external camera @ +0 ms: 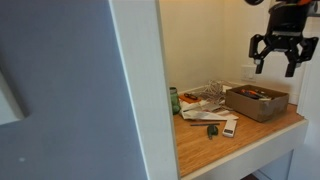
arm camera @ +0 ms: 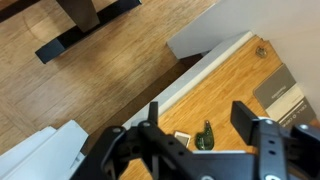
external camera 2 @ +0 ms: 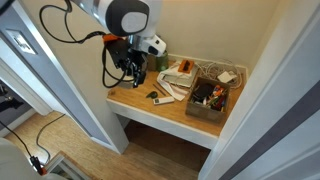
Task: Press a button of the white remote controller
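The white remote controller (external camera: 230, 126) lies flat on the wooden desk (external camera: 255, 135), in front of the brown box (external camera: 257, 101). It also shows in an exterior view (external camera 2: 161, 99). In the wrist view only its end (arm camera: 182, 136) shows, next to a small dark green round object (arm camera: 205, 137). My gripper (external camera: 283, 62) hangs open and empty well above the desk, and it also shows in an exterior view (external camera 2: 133, 73). In the wrist view its two fingers (arm camera: 200, 115) stand wide apart over the remote and the green object.
White papers (external camera: 203, 98) and a green can (external camera: 174, 100) lie at the back of the desk. The brown box (external camera 2: 207, 97) holds several items. A white wall panel (external camera: 140, 90) borders the alcove. The desk's front edge (arm camera: 205, 68) drops to wooden floor (arm camera: 90, 70).
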You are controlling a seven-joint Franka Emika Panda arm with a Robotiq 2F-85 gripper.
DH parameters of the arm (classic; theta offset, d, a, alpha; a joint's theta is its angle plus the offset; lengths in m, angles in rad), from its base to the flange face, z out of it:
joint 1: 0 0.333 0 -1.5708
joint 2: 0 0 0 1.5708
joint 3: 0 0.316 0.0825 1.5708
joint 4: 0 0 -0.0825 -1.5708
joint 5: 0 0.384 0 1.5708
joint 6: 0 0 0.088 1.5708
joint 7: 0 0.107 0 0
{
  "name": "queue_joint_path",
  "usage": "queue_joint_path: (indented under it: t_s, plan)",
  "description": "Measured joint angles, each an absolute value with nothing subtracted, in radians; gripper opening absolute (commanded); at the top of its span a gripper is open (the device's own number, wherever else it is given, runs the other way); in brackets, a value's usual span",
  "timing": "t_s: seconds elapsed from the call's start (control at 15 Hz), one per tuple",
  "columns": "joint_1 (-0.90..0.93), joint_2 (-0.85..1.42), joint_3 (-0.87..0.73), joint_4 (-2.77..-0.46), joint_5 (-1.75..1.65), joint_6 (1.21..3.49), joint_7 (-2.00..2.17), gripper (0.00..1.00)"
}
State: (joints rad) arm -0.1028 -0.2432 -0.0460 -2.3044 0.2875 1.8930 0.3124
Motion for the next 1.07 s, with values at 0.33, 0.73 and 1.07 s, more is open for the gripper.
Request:
queue_joint_path:
  t_s: [0.33,0.73,1.07]
  plan:
    - [-0.1,-0.027,-0.047,-2.209,0.339,2.034,0.35,0.11]
    - [-0.1,0.161,-0.054,-2.102,0.369,2.113,0.372,0.0]
    - [-0.102,0.262,-0.068,-2.054,0.39,2.151,0.372,0.01]
